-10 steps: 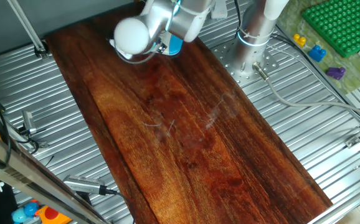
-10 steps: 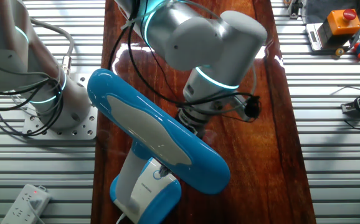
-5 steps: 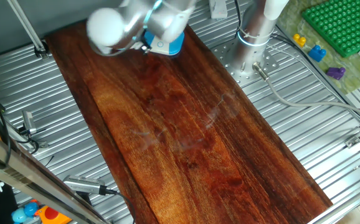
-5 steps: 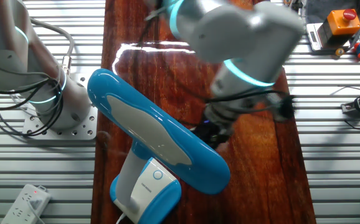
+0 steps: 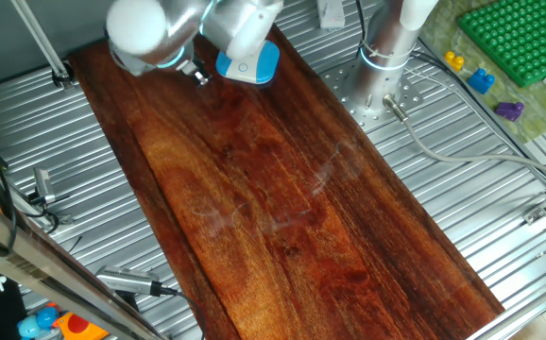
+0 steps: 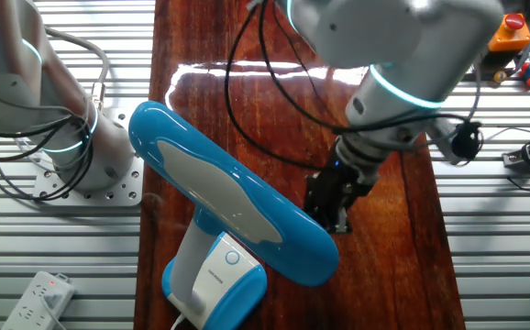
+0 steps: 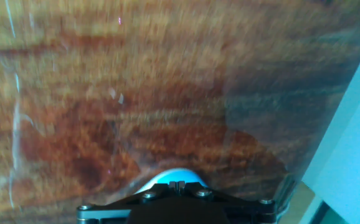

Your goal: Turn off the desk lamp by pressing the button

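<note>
The lamp (image 6: 233,229) at the surface's (image 5: 282,208) far end looks light and tippable; press its button (image 6: 232,258) straight down. Pincer (image 6: 331,203) state: closed.

The arm (image 6: 403,37) has silver-grey rounded housings with a thin glowing cyan ring at each joint seam. Black cables loop from the upper links toward the wrist. Below the cyan wrist ring sits the black gripper (image 6: 331,203). Beside the wrist ring a small black cylindrical module protrudes on a bracket. In the hand view, the gripper body is a dark plate with round screw heads.
</note>
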Motion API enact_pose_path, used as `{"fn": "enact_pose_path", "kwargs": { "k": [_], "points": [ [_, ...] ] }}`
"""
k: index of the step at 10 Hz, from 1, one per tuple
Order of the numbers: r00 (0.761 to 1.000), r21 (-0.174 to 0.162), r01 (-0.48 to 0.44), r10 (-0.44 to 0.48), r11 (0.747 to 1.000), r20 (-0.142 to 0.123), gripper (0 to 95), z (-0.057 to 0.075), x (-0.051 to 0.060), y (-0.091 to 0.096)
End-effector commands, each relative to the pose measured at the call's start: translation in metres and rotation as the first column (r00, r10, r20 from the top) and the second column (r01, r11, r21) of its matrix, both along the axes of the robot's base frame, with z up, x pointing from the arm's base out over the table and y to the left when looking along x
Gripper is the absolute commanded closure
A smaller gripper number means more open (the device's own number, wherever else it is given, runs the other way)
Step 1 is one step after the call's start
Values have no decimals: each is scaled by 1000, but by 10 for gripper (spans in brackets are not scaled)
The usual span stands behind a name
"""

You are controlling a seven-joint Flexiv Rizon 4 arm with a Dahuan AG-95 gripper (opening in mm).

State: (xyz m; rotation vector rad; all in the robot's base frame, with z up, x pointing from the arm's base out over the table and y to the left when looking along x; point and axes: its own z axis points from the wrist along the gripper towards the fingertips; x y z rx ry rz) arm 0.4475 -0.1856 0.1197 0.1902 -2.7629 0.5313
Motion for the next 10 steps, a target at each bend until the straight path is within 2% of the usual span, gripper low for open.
{"fn": "enact_pose_path", "kwargs": {
  "k": [1,3,5,6,10],
  "points": [
    [990,178,43,-65,983,124,950,5,18,9],
    [986,245,73,-107,967,127,950,7,27,12],
    [975,359,97,-160,928,152,950,6,34,13],
    [971,401,107,-182,910,154,950,7,35,14],
    [973,390,109,-178,914,146,950,11,43,25]
  ]
}}
